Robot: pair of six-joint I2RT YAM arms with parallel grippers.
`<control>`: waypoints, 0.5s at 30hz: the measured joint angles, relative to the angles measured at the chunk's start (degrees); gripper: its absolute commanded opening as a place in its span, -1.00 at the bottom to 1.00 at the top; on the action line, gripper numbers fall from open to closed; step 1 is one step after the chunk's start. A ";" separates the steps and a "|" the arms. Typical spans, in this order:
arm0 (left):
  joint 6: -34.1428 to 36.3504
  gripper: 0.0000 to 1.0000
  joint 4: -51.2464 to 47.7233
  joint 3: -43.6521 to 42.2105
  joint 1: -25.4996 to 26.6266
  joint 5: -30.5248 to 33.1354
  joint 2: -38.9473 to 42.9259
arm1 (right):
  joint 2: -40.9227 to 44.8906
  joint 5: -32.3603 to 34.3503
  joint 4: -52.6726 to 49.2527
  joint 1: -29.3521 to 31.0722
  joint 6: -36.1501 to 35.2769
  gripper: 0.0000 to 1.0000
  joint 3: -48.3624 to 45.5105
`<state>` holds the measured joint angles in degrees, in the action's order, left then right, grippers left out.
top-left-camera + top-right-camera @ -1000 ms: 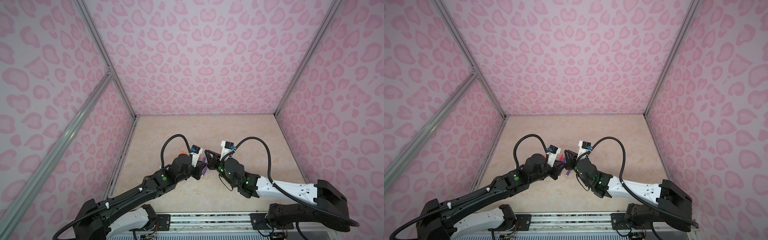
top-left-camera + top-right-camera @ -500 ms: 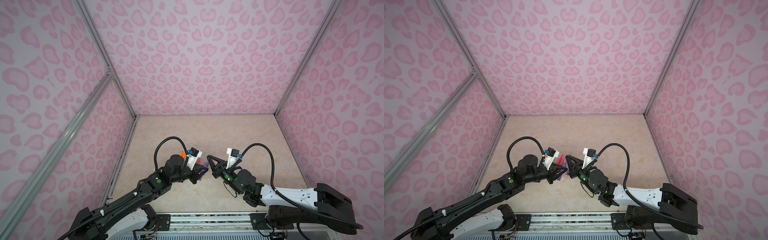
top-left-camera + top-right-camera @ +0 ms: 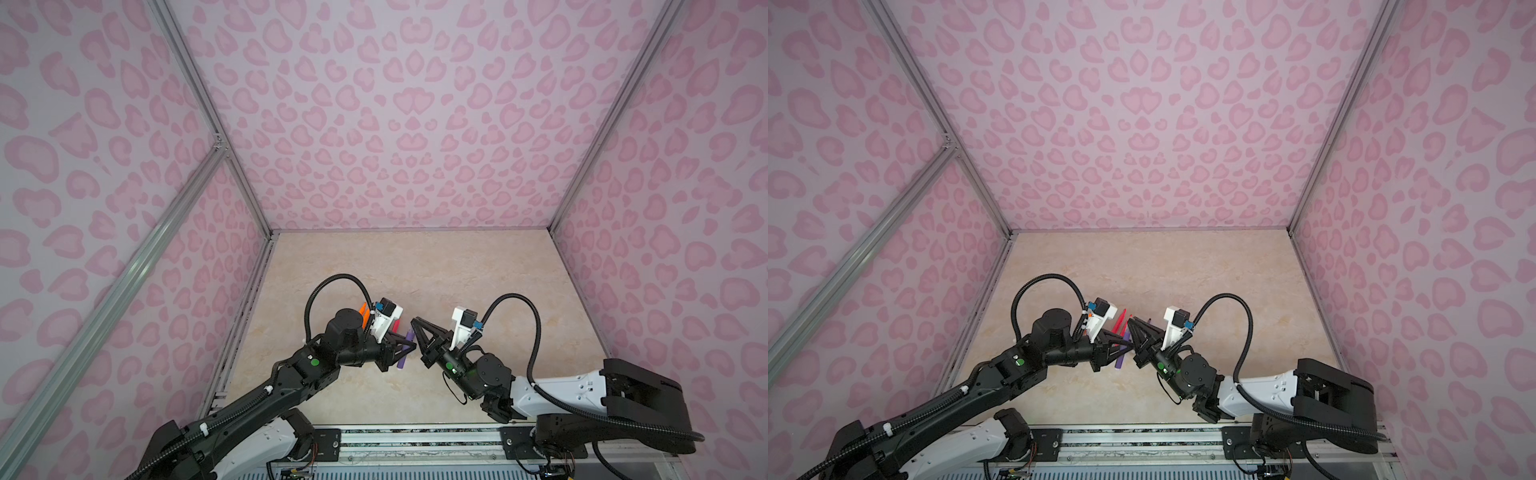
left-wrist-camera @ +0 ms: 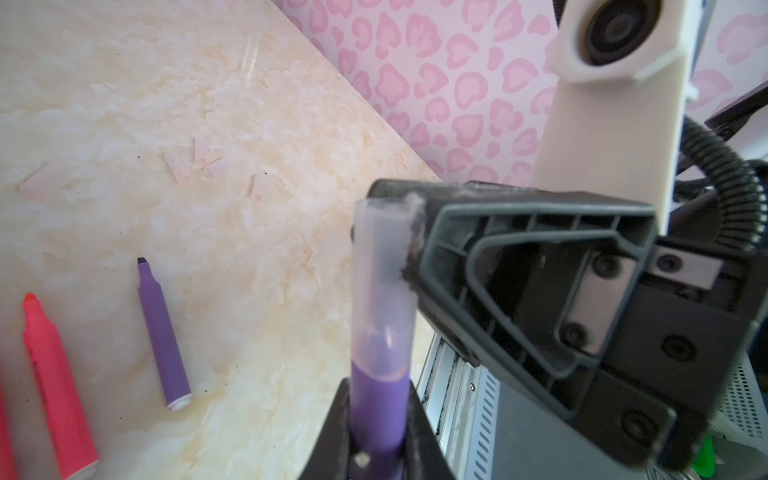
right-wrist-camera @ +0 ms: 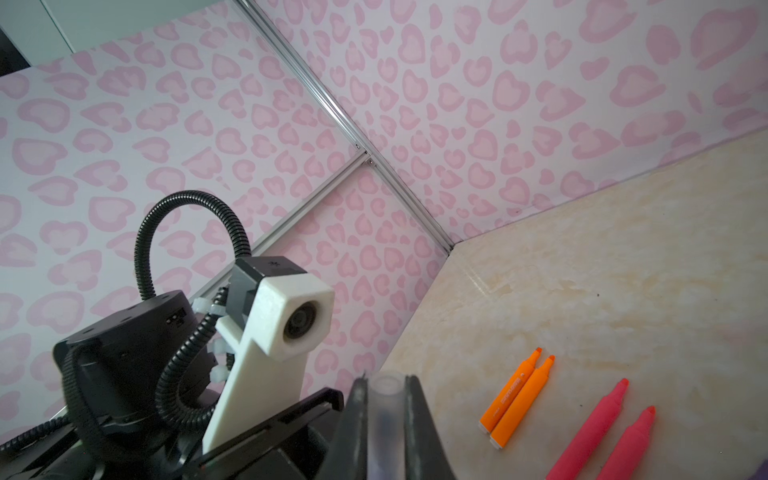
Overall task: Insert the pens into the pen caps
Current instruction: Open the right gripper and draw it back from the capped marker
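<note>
Our purple pen (image 4: 378,399) is up off the table (image 4: 249,124), near the loose purple pen (image 4: 164,332). Its long axis runs from the left gripper (image 4: 377,432) to the right gripper (image 5: 386,384), with the tip inside the pen cap (image 4: 384,270). The left claw's clamped on the barrel and the right one's pinching the cap.

No text can be read anywhere: the only print is a thin line of dark lettering along the barrel of one orange pen (image 5: 512,388) lying on the desk (image 5: 623,270), too small to make out.
</note>
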<state>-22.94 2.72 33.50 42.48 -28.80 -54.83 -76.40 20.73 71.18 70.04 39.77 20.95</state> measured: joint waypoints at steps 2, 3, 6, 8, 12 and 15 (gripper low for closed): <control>-1.81 -0.92 4.42 0.02 -1.25 6.12 -0.02 | -0.83 -4.39 -0.55 1.86 -0.35 -1.00 -1.18; -2.51 -0.92 6.25 0.02 -1.57 8.02 0.00 | -1.33 -6.71 -1.25 2.91 -0.59 -1.00 -1.64; -2.73 -0.92 8.57 0.02 -1.40 9.62 -0.20 | -1.36 -7.45 -1.88 3.76 -1.42 -1.00 -1.97; -2.97 -0.92 9.25 0.04 -1.57 11.43 -0.39 | -0.33 -7.72 -2.86 3.93 -1.86 -1.00 -1.97; -2.97 -0.92 9.33 0.04 -1.57 13.07 -0.46 | 5.77 -5.05 -8.57 3.93 -2.51 -0.82 -1.01; -2.95 -0.92 8.98 0.33 -1.55 15.32 -0.46 | 10.23 -1.66 -14.78 3.93 -2.95 -0.53 1.05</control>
<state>-25.89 11.70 33.82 40.93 -13.47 -55.29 -66.17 19.07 56.40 73.97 36.82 22.00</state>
